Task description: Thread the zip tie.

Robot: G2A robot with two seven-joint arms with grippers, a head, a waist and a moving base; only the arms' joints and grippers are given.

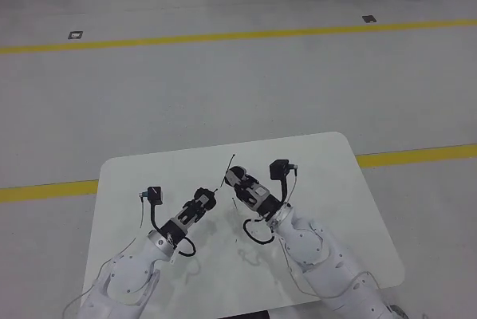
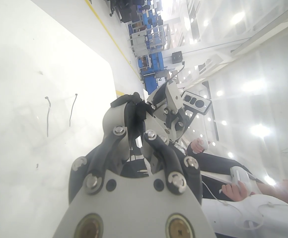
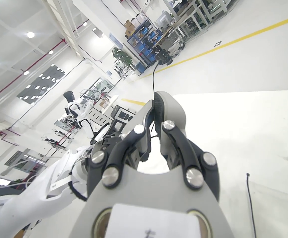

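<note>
Right gripper [image 3: 155, 98] pinches thin black plastic zip tie [image 3: 153, 80]; left gripper [image 2: 134, 104], pressed together, just left, above white surface [image 1: 326, 167].

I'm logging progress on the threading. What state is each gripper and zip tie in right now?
Right gripper: shut on a zip tie.
Held zip tie: straight, sticking out past the fingertips.
Left gripper: shut; unclear whether it grips anything.
Loose zip tie: lying open on the table, unthreaded.

Black zip tie [image 3: 153, 82], white table [image 1: 326, 159]
</note>
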